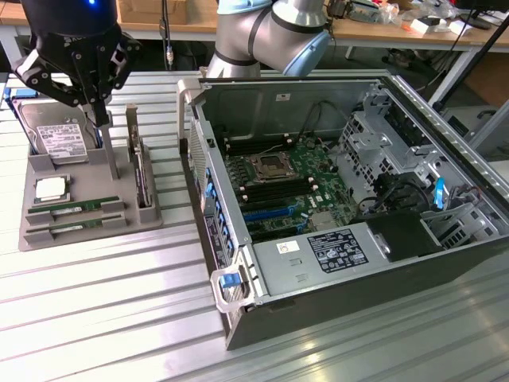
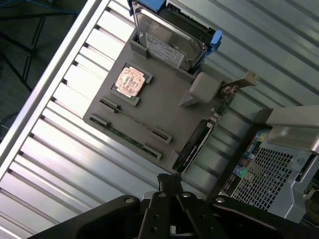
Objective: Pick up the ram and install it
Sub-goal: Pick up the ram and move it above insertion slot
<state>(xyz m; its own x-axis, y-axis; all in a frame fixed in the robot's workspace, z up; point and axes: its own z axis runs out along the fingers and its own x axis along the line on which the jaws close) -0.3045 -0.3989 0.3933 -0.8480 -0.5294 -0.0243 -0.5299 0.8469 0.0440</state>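
Ram (image 1: 73,208): slotted in tray (image 1: 99,189) | hand (image 1: 102,118): pressed together | hard drive (image 1: 60,135), CPU (image 1: 50,189) beside

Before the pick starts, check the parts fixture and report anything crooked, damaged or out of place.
Nothing stands out. Both ram sticks lie straight in their slots on the gray fixture, the CPU sits in its recess, the hard drive leans in its holder.

Claw (image 1: 98,110) shut, pointing down; arm (image 1: 270,36) bent above.
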